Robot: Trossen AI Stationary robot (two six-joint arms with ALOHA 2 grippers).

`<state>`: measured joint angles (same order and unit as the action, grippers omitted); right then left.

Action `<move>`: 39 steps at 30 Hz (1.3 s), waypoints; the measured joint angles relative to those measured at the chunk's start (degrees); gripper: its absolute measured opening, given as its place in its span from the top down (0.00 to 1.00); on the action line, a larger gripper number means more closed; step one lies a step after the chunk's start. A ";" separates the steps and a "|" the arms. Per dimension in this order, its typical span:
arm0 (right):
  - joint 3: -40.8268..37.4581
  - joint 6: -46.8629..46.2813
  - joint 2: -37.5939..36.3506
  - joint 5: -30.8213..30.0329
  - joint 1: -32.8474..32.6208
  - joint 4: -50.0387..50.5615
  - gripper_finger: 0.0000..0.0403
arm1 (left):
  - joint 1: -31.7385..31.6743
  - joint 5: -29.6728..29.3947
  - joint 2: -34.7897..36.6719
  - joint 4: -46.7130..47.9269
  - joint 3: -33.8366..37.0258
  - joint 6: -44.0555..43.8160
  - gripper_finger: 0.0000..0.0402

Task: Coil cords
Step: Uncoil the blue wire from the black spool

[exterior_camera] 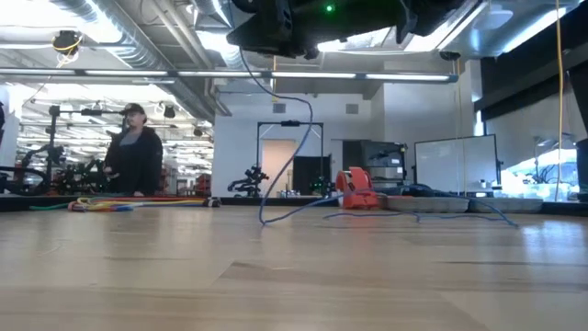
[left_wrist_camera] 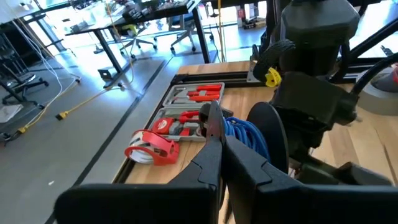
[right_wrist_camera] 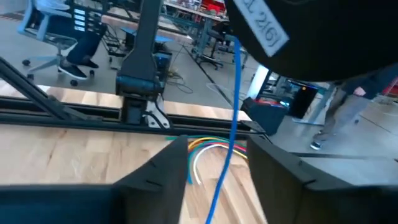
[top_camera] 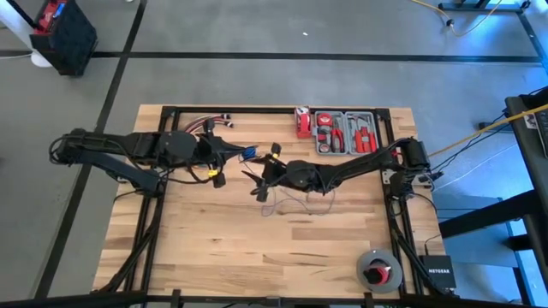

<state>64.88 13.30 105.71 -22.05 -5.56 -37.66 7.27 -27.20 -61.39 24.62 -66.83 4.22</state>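
The cord is a thin blue wire. Part of it is wound into a small coil [left_wrist_camera: 244, 134] beside a black disc [left_wrist_camera: 268, 140], held up in the air at my left gripper [left_wrist_camera: 210, 121], which is shut. From there the cord hangs down [exterior_camera: 287, 147], meets the table [exterior_camera: 265, 221] and trails in loose loops [top_camera: 295, 204]. My right gripper [right_wrist_camera: 217, 163] stands open just right of the left one [top_camera: 247, 156]. The hanging cord [right_wrist_camera: 233, 106] passes between its fingers without touching them. My left gripper is shut at the blue coil's near side [left_wrist_camera: 225, 124], coming nearly level from the table's left. Its own fingers hide the place of contact, so I cannot tell whether it pinches the wire or the disc. The coil is lifted clear, and the cord hangs slack below.
A red tape dispenser [top_camera: 302, 122] and a grey tray of red tools [top_camera: 344, 133] sit at the far edge. A bundle of coloured wires [right_wrist_camera: 208, 147] lies at the far left. A tape roll [top_camera: 378, 271] rests near the right front corner. A person [exterior_camera: 136, 152] stands beyond the table.
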 joint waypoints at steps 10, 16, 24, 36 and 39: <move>-0.02 -0.34 0.78 2.17 1.15 -0.24 0.90 | 0.00 0.00 0.00 0.02 0.00 0.17 0.98; -0.02 4.24 0.76 0.20 -1.51 -1.06 0.97 | -0.16 -0.05 0.00 -0.02 0.00 0.36 0.98; 2.67 16.90 -3.00 -2.61 -8.78 -2.70 0.99 | -1.86 -5.02 -0.57 4.28 0.00 0.44 0.98; 3.17 33.18 -15.77 -42.25 -16.33 25.28 0.99 | 3.87 -5.18 1.43 8.46 -0.02 -0.31 0.98; 3.13 21.03 -16.00 -43.65 -16.20 41.03 0.99 | 5.47 -4.96 2.77 6.86 0.00 0.05 0.98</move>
<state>68.01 34.33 89.71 -65.70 -21.76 3.37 12.73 -32.16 -58.62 31.47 -66.83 4.27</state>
